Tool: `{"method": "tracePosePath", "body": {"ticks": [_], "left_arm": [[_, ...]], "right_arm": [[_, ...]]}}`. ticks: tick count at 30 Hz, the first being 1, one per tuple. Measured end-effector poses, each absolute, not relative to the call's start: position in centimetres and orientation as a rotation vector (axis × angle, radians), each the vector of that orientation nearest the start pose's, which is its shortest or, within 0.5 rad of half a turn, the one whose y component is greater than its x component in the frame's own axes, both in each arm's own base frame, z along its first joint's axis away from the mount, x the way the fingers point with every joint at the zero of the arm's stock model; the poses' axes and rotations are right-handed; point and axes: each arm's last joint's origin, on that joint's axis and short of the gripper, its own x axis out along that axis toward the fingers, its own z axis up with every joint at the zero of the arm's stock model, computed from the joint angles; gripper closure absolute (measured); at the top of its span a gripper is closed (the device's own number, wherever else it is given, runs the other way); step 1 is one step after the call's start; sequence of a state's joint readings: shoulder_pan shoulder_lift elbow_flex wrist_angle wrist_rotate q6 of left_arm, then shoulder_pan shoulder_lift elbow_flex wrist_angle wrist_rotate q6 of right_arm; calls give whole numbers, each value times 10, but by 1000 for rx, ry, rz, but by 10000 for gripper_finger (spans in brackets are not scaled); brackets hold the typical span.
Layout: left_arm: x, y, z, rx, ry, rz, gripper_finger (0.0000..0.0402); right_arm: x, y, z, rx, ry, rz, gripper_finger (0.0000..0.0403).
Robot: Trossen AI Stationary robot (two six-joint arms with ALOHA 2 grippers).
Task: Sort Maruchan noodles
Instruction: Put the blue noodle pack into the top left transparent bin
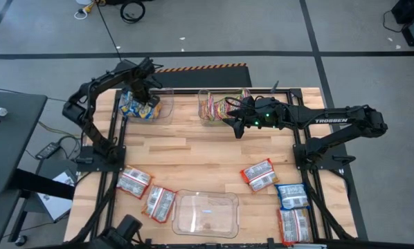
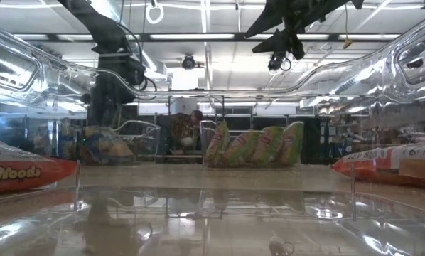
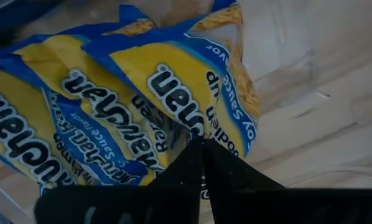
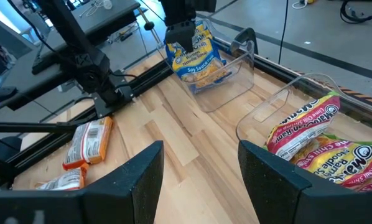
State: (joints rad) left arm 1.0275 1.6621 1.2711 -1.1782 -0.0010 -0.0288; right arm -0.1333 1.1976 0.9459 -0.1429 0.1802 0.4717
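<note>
Several blue-yellow Maruchan noodles packets (image 1: 133,105) stand in a clear bin (image 1: 164,111) at the table's far left. My left gripper (image 1: 146,97) points down into that bin, shut on one of these packets (image 3: 173,93). A second clear bin (image 1: 204,114) at the far middle holds green/pink-yellow packets (image 1: 219,107) leaning on edge. My right gripper (image 4: 201,174) hovers open just on the near side of that bin, above the tabletop, with nothing between its fingers. Loose red/orange-silver packets (image 1: 133,182) (image 1: 259,175) and a blue-yellow one (image 1: 292,195) lie flat near the front. My left gripper pinches the upper edge of a blue-yellow packet (image 3: 185,127) between its two fingers, which come from above and point down. The packet (image 4: 198,62) hangs upright below the fingers, its lower part inside the bin against the other blue-yellow packets.
A third clear bin (image 1: 205,213) stands at the near middle edge. More red/orange-silver packets lie at the near left (image 1: 160,203) and near right (image 1: 295,225). Bare wood (image 1: 193,155) stretches across the table's middle. The arm bases (image 1: 96,155) (image 1: 318,155) flank it.
</note>
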Motion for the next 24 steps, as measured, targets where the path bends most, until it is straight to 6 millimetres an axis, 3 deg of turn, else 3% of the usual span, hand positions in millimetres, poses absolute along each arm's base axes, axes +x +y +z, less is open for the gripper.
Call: {"method": "tracePosePath", "body": {"ticks": [6,13,17,24], "left_arm": [[149,241,248,-883,1323,757,326],[139,215,289,-884,1108,670,258],[138,192,319,-846,939,607,249],[151,148,363,-668,660,525,250]], "right_arm": [[262,-40,309,452,316,-397,189],[262,-40,309,452,316,-397,189],[262,-40,311,456,300,-394,189],[268,-42,327,444,111,-376,189]]}}
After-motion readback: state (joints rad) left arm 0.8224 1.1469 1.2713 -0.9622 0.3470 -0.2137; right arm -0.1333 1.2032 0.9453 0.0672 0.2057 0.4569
